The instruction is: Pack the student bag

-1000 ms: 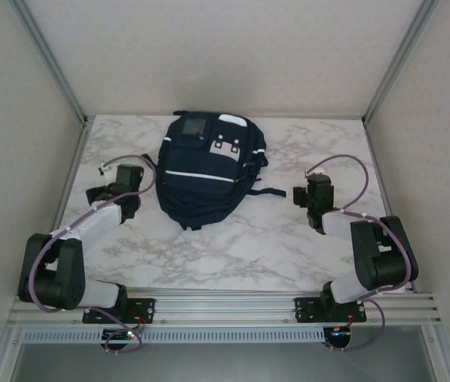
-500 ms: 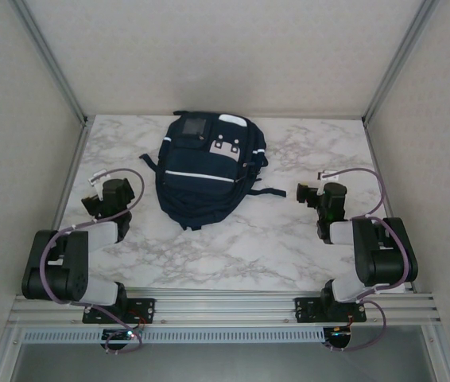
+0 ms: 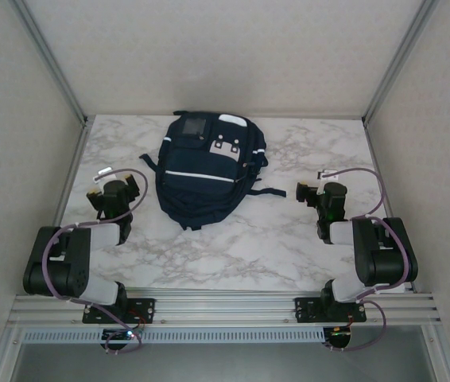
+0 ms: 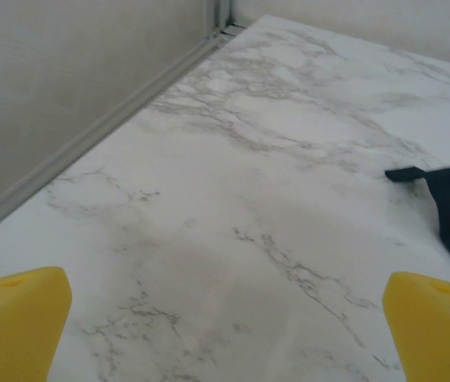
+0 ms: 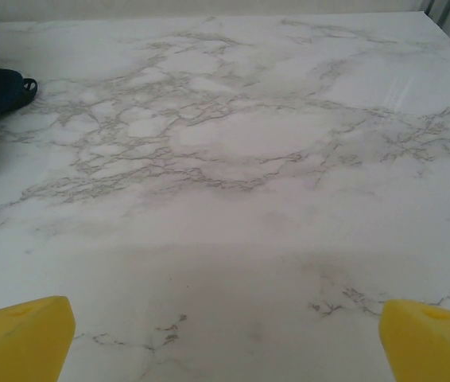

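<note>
White marble table [image 3: 289, 239] with pale walls all around. On it, in the middle and toward the back, the student bag [image 3: 205, 171]: big, dark blue, lying flat, front side up. Long way of the bag from back to front, tipped a little, top end at the back. Hard to tell from above whether open or zipped.

Left gripper [image 3: 107, 193] down on the left side of the bag, jaws spread wide, holding nothing, yellow pads [image 4: 14, 318] far out at both edges of the wrist view. Bag off to its right and apart from it, with just a black strap [image 4: 448, 207] reaching in from that side.

Right gripper [image 3: 308, 192] on the other side, jaws spread wide too, nothing between them. Bag off to its left, a dark blue bit at the left edge of that wrist view.

Both about as near, neither touching. Likely next: turn inward toward the bag, one from each side, and look for the zipper near the top end.
</note>
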You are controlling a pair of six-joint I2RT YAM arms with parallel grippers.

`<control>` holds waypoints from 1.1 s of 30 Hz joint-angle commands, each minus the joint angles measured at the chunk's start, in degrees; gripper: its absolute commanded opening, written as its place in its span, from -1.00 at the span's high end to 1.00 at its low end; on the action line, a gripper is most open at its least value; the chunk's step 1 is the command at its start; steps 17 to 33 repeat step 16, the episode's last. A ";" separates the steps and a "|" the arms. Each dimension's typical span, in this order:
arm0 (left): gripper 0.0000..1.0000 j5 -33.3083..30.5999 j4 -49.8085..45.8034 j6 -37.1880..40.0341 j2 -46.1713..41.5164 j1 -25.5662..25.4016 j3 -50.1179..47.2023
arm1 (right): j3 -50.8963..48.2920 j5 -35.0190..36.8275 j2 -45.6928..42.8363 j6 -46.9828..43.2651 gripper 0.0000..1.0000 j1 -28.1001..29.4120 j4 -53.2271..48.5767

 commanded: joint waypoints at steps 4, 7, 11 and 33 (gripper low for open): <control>-1.00 7.01 8.43 2.78 3.86 0.03 -1.96 | -0.31 0.01 0.45 0.72 -0.98 0.22 2.15; -1.00 7.04 8.04 2.62 3.81 0.09 -1.89 | -0.31 -0.01 0.41 0.70 -0.98 0.21 2.09; -1.00 6.87 8.21 2.71 3.86 0.05 -1.81 | -0.09 0.32 0.49 0.66 -0.98 0.34 1.73; -1.00 6.84 8.41 2.79 4.02 0.06 -1.80 | -0.23 0.43 0.42 0.61 -0.98 0.46 1.90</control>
